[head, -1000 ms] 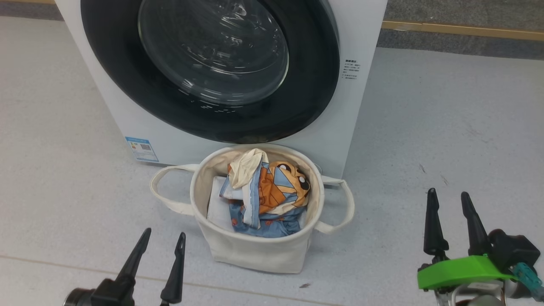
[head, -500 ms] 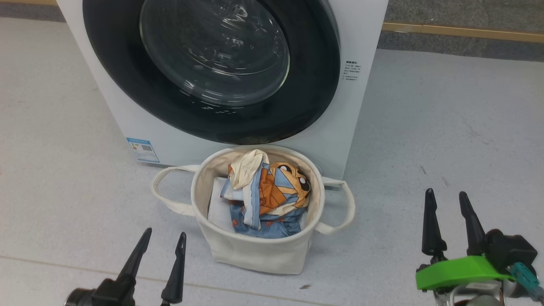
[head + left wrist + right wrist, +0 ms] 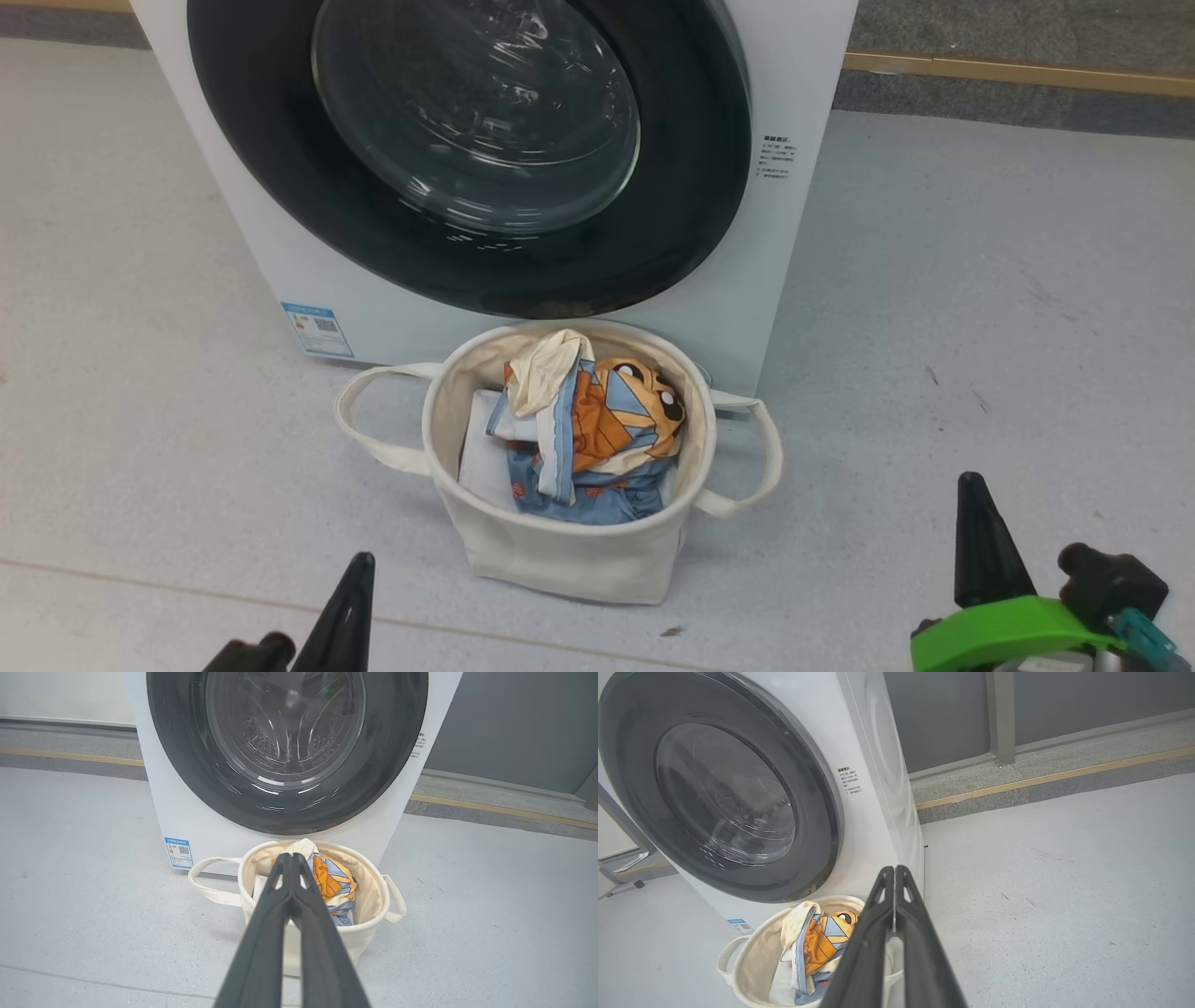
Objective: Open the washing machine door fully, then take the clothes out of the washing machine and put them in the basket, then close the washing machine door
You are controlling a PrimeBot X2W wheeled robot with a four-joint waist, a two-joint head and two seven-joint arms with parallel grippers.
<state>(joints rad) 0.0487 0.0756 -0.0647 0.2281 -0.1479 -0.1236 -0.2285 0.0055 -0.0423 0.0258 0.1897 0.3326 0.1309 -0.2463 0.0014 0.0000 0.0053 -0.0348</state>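
Note:
The washing machine door (image 3: 476, 112) lies flush against the white washing machine (image 3: 794, 75), its black rim and glass bowl facing me. On the floor right in front stands the cream basket (image 3: 560, 560), holding the clothes (image 3: 597, 429): light blue, orange-and-blue with a cartoon face, and a beige piece on top. My left gripper (image 3: 353, 597) is low at the basket's near left, shut and holding nothing, its fingers (image 3: 290, 858) pressed together. Off to the near right of the basket, my right gripper (image 3: 976, 532) is also shut, its fingertips (image 3: 894, 870) meeting, with nothing in it.
A flat white folded sheet (image 3: 485, 448) lies in the basket's left side. A blue label (image 3: 317, 329) marks the machine's lower left corner. A yellow floor line (image 3: 1018, 70) and a grey kerb run behind. A wheeled frame leg (image 3: 621, 884) stands left of the machine.
Both grippers have gone from open to shut and dropped lower in the head view. The door, basket and clothes have not moved; the camera shifted slightly.

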